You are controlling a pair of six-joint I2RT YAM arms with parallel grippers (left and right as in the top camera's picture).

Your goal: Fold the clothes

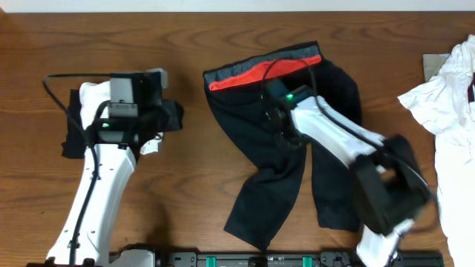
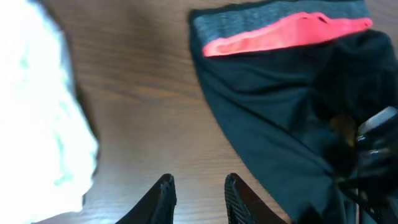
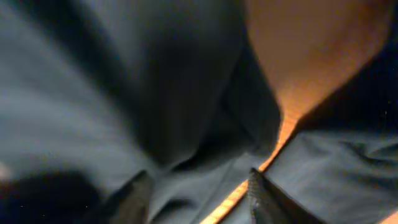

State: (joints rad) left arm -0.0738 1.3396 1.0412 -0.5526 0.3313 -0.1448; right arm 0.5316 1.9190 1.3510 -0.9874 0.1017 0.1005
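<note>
Right arm point(image 1: 334, 137) angled across black trousers point(image 1: 252, 200), claw point(image 3: 199, 179) pointing down

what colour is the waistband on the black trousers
The waistband is grey with bright red inside; clearest in the left wrist view.

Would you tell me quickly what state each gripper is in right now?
Left gripper: open, empty, over the table.
Right gripper: open, close over the black trousers.
</note>
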